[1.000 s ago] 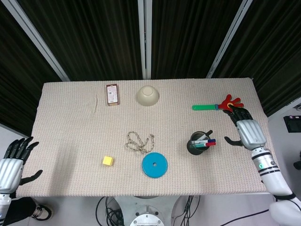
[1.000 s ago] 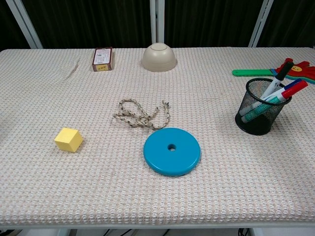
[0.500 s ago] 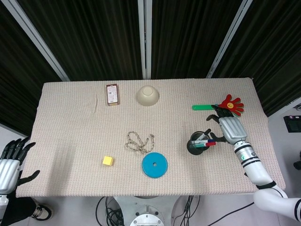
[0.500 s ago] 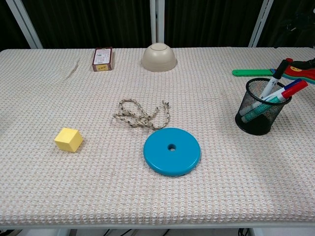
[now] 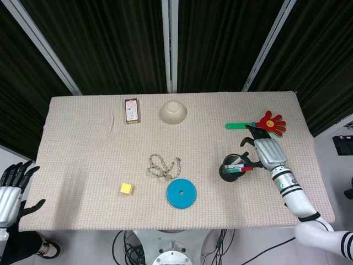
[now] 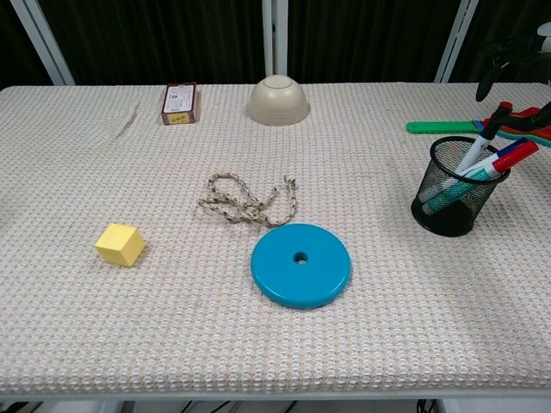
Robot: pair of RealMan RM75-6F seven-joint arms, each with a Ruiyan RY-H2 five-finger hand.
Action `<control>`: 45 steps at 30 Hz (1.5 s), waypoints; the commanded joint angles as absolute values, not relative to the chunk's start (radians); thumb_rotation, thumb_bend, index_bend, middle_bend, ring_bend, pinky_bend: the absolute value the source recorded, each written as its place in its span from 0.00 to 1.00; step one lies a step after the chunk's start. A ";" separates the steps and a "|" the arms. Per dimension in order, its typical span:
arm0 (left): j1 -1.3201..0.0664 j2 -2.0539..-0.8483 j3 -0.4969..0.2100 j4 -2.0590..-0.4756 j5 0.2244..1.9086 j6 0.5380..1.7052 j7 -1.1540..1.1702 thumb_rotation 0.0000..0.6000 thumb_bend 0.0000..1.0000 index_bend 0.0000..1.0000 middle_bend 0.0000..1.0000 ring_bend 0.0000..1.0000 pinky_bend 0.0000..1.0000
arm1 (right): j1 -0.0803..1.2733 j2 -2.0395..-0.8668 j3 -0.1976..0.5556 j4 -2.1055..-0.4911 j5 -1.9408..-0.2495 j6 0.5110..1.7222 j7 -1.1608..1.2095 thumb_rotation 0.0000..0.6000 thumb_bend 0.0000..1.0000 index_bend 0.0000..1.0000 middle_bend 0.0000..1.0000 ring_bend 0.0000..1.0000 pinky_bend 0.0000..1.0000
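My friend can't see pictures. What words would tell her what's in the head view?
Seen from above, the robot's right hand, fingers spread, hovers by a black mesh pen cup of markers on a beige woven table. Also there: a blue disc, yellow cube, tangled rope, upturned cream bowl, small brown box and hand-shaped clapper toy. The left hand waits off the table's left edge.

It looked like a robotics lab test cell: a surface [image 5: 83,154] under a beige woven cloth stood before black curtains [image 5: 110,44] hung between white frame posts [image 5: 170,44], with cables [image 5: 129,245] trailing beneath and unrelated props scattered across it.
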State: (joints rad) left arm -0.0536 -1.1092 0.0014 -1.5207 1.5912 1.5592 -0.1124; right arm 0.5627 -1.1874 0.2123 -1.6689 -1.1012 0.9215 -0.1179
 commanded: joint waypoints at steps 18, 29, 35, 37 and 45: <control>-0.052 -1.104 0.000 -1.529 1.587 1.556 -0.107 1.00 0.16 0.16 0.04 0.00 0.06 | 0.573 -1.198 0.188 -1.656 -1.078 0.932 -0.135 1.00 0.29 0.45 0.00 0.00 0.00; -0.053 -1.103 -0.001 -1.528 1.584 1.552 -0.106 1.00 0.16 0.16 0.04 0.00 0.06 | 0.580 -1.204 0.180 -1.647 -1.077 0.935 -0.138 1.00 0.29 0.51 0.00 0.00 0.00; -0.052 -1.103 -0.001 -1.526 1.583 1.553 -0.109 1.00 0.16 0.16 0.04 0.00 0.06 | 0.580 -1.208 0.178 -1.644 -1.076 0.940 -0.136 1.00 0.30 0.54 0.00 0.00 0.00; -0.051 -1.104 -0.001 -1.526 1.583 1.553 -0.110 1.00 0.16 0.16 0.04 0.00 0.06 | 0.579 -1.207 0.180 -1.647 -1.080 0.946 -0.130 1.00 0.31 0.56 0.00 0.00 0.00; -0.051 -1.104 -0.002 -1.526 1.584 1.554 -0.111 1.00 0.16 0.16 0.04 0.00 0.06 | 0.564 -1.178 0.192 -1.675 -1.110 0.983 -0.096 1.00 0.33 0.61 0.01 0.00 0.00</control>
State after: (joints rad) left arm -0.0515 -1.1042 -0.0024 -1.5258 1.5840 1.5545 -0.1114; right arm 0.5668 -1.1826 0.1899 -1.6700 -1.1049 0.9776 -0.1014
